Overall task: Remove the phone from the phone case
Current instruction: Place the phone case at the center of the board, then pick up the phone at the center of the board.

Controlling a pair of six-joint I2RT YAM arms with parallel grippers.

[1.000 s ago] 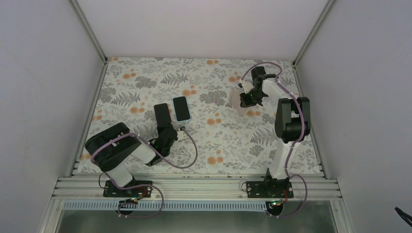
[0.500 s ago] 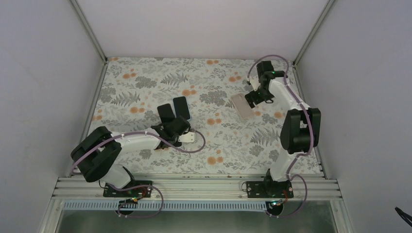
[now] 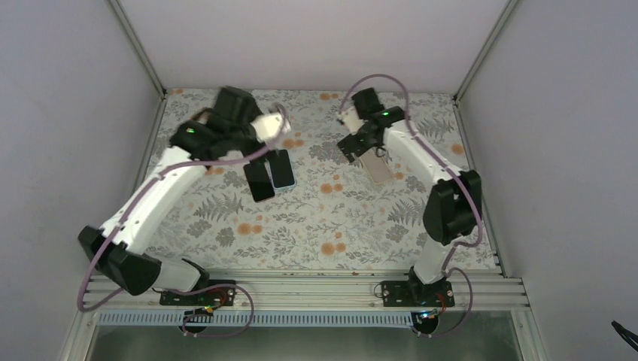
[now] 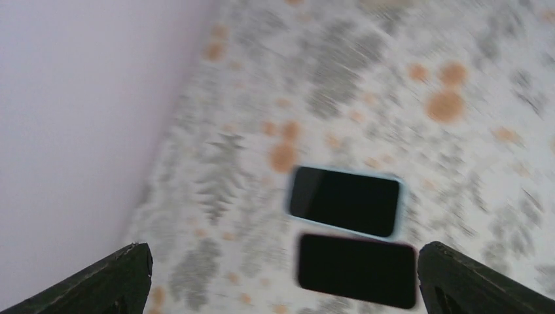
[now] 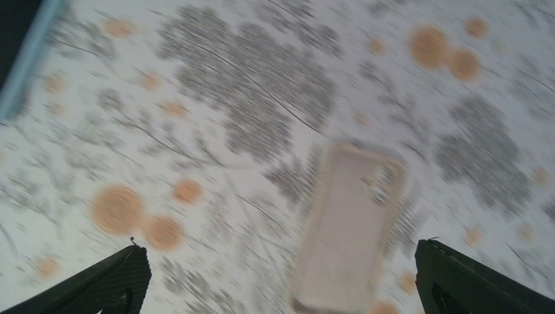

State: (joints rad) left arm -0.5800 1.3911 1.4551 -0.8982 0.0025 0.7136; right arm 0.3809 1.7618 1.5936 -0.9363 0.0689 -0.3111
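Observation:
A phone in a light blue case point(image 3: 284, 169) point(image 4: 345, 201) lies face up on the floral table. Right beside it lies a black phone point(image 3: 259, 181) point(image 4: 357, 270) with a dark rim. An empty beige case point(image 3: 378, 170) point(image 5: 347, 229) lies flat further right. My left gripper point(image 3: 265, 150) point(image 4: 288, 291) hovers open above the two phones, touching neither. My right gripper point(image 3: 363, 149) point(image 5: 281, 284) hovers open over the beige case, with nothing between its fingers. Both wrist views are motion-blurred.
The floral cloth point(image 3: 338, 218) covers the table, with white walls at the left, back and right. An aluminium rail point(image 3: 301, 289) runs along the near edge by the arm bases. A light blue edge point(image 5: 26, 59) shows at the right wrist view's top left.
Both grippers went from shut to open. The left arm swung from the near side up over the phones. The right gripper released the beige case, which now lies flat, and moved left.

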